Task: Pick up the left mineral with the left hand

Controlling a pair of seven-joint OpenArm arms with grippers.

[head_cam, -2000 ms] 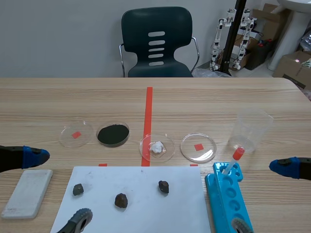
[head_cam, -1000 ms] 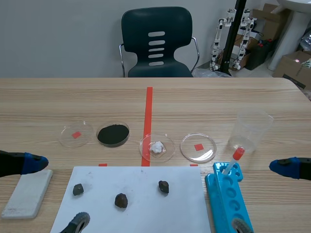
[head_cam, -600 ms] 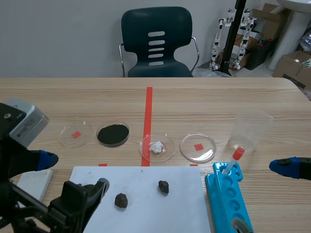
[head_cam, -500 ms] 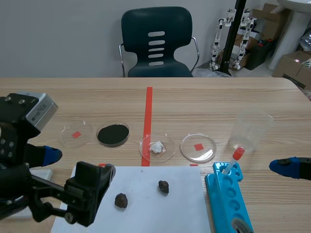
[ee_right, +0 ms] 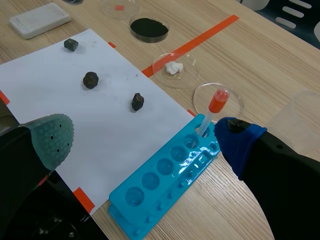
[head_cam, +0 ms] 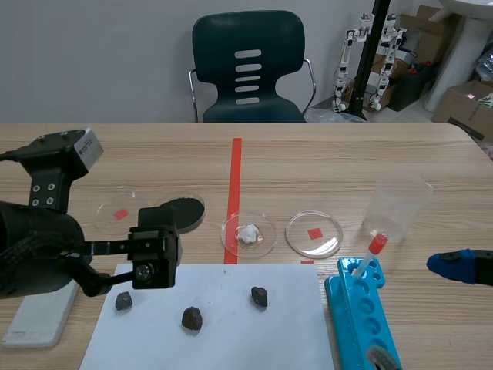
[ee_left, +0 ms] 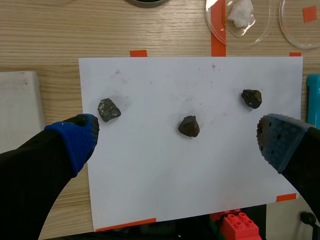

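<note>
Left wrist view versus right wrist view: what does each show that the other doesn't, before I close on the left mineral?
Only the left wrist view: the open left gripper above the white paper, one finger close beside the left mineral, and a red toy brick by the paper's near edge.
Only the right wrist view: the open right gripper, the red-capped dropper in the blue rack, and the whole dish of dark powder.
Both: the paper, all three minerals, the dish with the white lump, the white slab.

bare paper (ee_left: 150, 170) around left mineral (ee_left: 108, 109), middle mineral (ee_left: 188, 126) well apart, white block (ee_left: 17, 110) beyond paper's edge
</note>
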